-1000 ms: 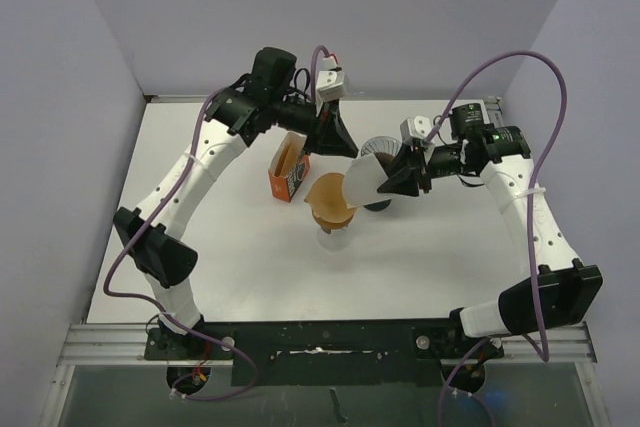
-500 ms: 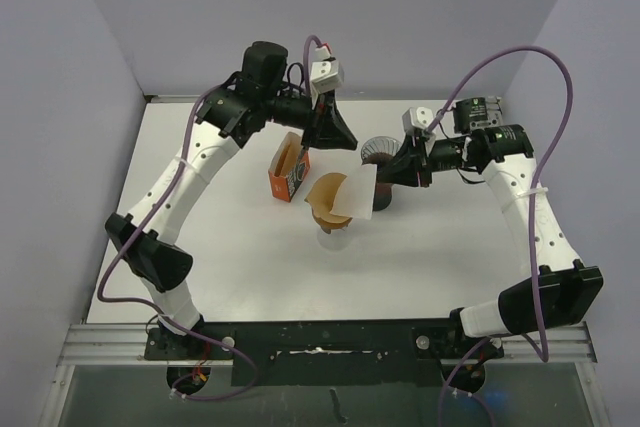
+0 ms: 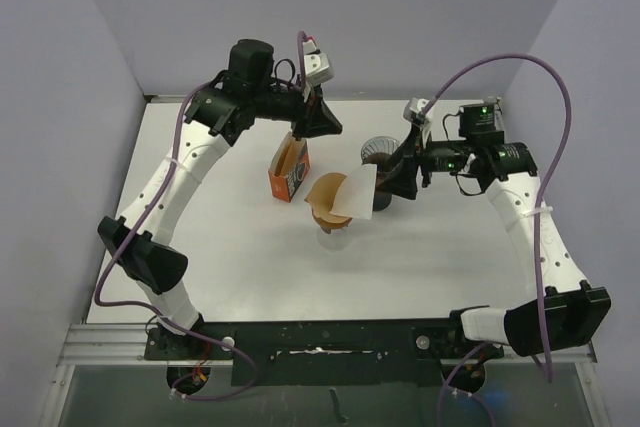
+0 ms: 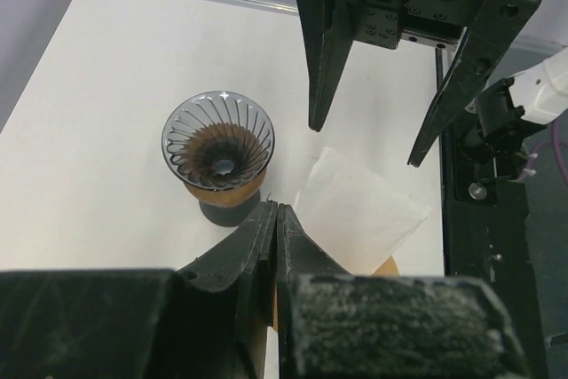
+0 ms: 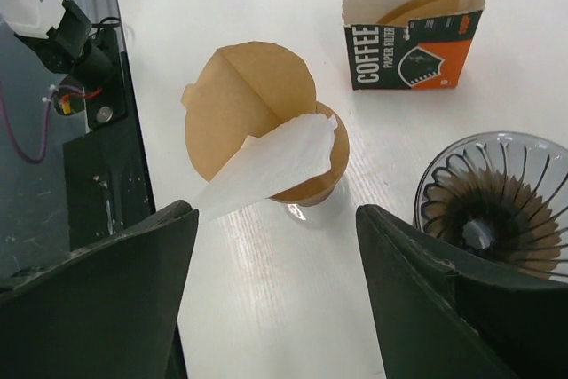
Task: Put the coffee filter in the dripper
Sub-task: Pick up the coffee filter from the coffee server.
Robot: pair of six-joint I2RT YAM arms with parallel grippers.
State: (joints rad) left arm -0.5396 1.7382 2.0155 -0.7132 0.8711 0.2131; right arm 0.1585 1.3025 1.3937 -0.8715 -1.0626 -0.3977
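The right gripper (image 4: 365, 145) stands wide apart and grasps nothing. Its two dark fingers hang over the white coffee filter (image 5: 266, 169), one on each side, and the paper is released. In the right wrist view the low corner of this filter comes just beside one finger; whether it touches the finger cannot be told.

The white coffee filter is not in the glass dripper (image 3: 378, 151). It lies tilted across a brown filter (image 5: 247, 102), which sits open in a small clear holder (image 5: 321, 185) near the middle of the white table (image 3: 230, 267). One edge of the white paper rests on the rim of this holder, and the paper sticks up out of it toward the right gripper.

The glass dripper is ribbed and dark inside, and it stands upright on a dark base with a wooden ring. It is just beside the holder, on the far right side of it, and the right gripper is close over it in the top view.

The left gripper (image 4: 276, 210) is clenched, its fingers are pressed together with nothing between them. It is held in the air over the far part of the table, above an orange and black box (image 3: 289, 171) with the word COFFEE on it. The box is open at the top and shows brown paper inside. It stands to the left of the holder, apart from it.
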